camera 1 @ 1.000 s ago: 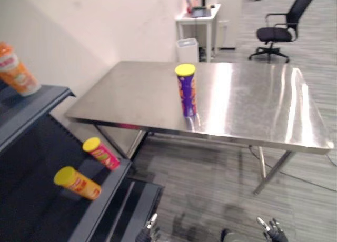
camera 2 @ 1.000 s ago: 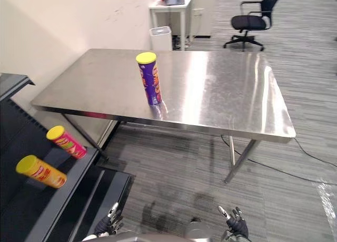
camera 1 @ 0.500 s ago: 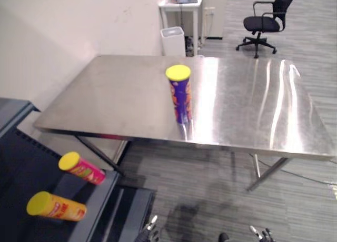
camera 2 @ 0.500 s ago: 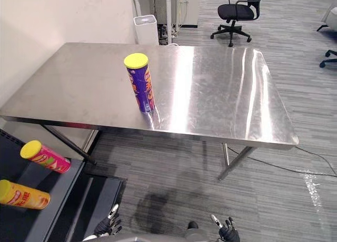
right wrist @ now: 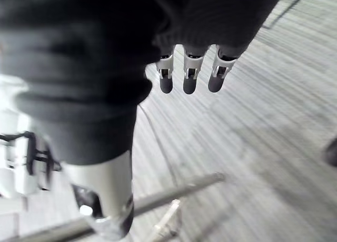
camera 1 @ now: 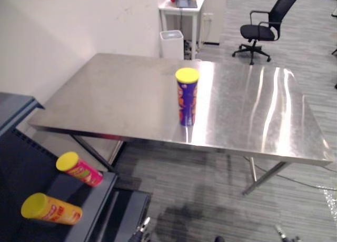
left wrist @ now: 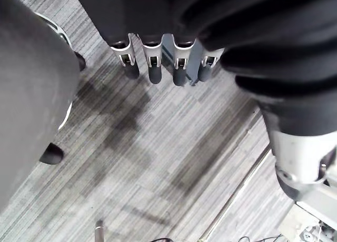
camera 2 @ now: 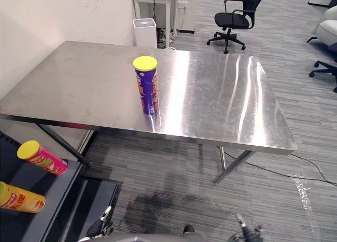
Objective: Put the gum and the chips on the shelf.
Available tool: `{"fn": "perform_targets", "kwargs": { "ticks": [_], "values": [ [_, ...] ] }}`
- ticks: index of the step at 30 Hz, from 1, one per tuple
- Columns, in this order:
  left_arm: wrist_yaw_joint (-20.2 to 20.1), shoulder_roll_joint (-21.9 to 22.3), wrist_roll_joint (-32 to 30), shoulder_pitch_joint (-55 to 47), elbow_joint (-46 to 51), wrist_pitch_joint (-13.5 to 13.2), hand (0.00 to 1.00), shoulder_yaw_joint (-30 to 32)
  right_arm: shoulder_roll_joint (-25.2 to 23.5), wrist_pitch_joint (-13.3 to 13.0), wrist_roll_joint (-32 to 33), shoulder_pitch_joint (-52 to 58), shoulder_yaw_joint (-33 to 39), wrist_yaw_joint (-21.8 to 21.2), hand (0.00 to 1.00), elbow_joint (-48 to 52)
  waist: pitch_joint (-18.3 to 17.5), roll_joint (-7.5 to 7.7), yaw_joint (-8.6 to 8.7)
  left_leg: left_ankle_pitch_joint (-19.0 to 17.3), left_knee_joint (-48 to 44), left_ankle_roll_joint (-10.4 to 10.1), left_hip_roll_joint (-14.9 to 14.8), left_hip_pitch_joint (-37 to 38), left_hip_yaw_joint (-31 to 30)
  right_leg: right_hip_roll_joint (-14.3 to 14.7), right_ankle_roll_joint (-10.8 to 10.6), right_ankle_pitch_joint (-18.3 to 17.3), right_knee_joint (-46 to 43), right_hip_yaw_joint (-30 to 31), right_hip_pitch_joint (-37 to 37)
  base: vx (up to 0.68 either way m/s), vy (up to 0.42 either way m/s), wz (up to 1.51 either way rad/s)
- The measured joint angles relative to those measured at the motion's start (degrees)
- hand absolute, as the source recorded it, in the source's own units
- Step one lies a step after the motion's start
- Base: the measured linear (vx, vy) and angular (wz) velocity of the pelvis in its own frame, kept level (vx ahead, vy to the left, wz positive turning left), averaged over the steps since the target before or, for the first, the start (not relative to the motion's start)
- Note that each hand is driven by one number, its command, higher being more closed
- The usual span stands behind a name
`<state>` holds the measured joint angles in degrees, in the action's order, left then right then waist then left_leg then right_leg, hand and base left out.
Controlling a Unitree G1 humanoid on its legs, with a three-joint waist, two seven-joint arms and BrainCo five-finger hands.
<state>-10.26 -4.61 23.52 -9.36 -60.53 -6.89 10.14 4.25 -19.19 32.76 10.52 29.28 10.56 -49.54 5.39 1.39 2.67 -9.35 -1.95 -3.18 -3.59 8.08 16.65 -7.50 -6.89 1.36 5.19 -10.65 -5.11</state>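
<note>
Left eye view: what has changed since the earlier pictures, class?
The camera has shifted and the right hand has swung outward; no thing moved, none was grasped or released. The purple chips can stays upright on the steel table, the pink can and the orange can stay standing on the dark shelf. The left hand and right hand still hang low, open and empty.

Brushed steel table (camera 2: 210,94), one purple chips can (camera 2: 148,88) with a yellow lid standing upright near its front edge, dark shelf (camera 1: 97,200) beside it, pink can (camera 1: 80,169) and orange can (camera 1: 50,209) standing upright there
</note>
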Motion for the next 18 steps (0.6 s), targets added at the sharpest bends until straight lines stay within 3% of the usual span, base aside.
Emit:
{"fn": "perform_targets", "kwargs": {
  "ticks": [5, 10, 13, 18],
  "values": [
    [2.53, 1.2, -1.99, -4.03, 4.86, 0.06, 0.0, 3.25, 4.1, -0.17, 1.68, -0.48, 4.56, 2.85, 0.0, 21.13, -2.06, 0.55, -0.56, 0.18, 1.52, 0.14, -0.15, 0.06, 1.78, -0.09, 0.27, 0.11, 0.02, -0.46, 0.93, -0.12, -0.023, -0.1],
    [3.34, 3.22, -2.48, -5.77, 7.17, 1.26, 0.0, 3.65, 5.66, -1.6, -2.21, -1.47, 4.94, 3.76, 0.0, 42.31, -4.27, 0.11, -1.17, 1.33, 3.81, -0.14, -0.16, 0.33, 1.69, -0.41, -0.08, 0.37, -0.1, -3.84, 1.11, -0.01, -0.021, 0.05],
    [3.46, 3.86, -4.5, -6.25, 8.52, 1.31, 0.0, 3.81, 6.08, -1.48, -10.01, -3.17, 2.93, 0.96, 0.0, 51.03, -4.46, -0.01, -1.27, 1.38, 3.83, -0.22, -0.27, 0.19, 1.44, -0.28, -0.08, 0.4, -0.08, -4.3, 1.13, 0.04, -0.011, 0.05],
    [3.64, 3.08, -6.79, -5.97, 8.54, 1.04, 0.0, 3.43, 10.19, 0.79, -11.51, -8.57, -6.33, -9.63, 0.0, 56.14, -5.19, 0.58, -1.24, 1.37, 4.0, -0.23, 0.11, -0.36, 1.27, -0.46, -0.22, 0.49, 0.11, -4.51, 1.88, 0.04, -0.003, 0.01]
  ]
}}
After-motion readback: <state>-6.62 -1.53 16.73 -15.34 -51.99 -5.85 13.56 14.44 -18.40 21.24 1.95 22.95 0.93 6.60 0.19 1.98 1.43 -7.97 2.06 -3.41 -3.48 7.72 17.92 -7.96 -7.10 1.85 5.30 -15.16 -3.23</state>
